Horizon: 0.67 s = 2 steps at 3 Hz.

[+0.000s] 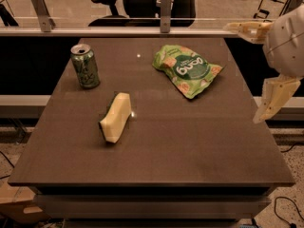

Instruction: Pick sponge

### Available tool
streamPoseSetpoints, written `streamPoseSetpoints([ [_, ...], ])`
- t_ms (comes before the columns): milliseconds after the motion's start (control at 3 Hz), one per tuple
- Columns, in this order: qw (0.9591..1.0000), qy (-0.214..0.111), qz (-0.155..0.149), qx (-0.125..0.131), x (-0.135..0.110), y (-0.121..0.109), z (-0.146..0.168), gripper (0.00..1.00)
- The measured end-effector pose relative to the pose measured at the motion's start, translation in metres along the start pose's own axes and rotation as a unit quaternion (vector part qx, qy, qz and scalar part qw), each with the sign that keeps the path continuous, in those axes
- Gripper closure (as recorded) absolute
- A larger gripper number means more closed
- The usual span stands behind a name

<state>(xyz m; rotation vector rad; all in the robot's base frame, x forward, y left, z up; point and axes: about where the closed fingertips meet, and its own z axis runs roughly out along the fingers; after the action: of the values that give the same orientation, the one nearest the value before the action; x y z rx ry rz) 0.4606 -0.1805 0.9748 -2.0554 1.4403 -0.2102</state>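
The pale yellow foam sponge [116,117], judged light and squashy, is best pinched across its width by the claw [243,74], which is seen wide open and empty beside the dark worktop's [190,141] right edge.

The sponge [115,117] lies on my worktop [190,151], left of its middle and nearer the left edge than the right. It is a pale yellow block with gently curved sides and a thin dark green layer along its left side. Its long axis slants toward the far right corner. My hand [242,74] hangs spread wide at the right edge, well apart from it.
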Motion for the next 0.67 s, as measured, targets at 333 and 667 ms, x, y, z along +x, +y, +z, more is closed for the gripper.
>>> streamPoseSetpoints([
  [333, 0.9967, -0.041, -0.033, 0.062, -0.016, 0.001, 0.021, 0.0],
  [667, 0.9883, -0.067, -0.087, 0.106, -0.032, -0.009, 0.034, 0.0],
])
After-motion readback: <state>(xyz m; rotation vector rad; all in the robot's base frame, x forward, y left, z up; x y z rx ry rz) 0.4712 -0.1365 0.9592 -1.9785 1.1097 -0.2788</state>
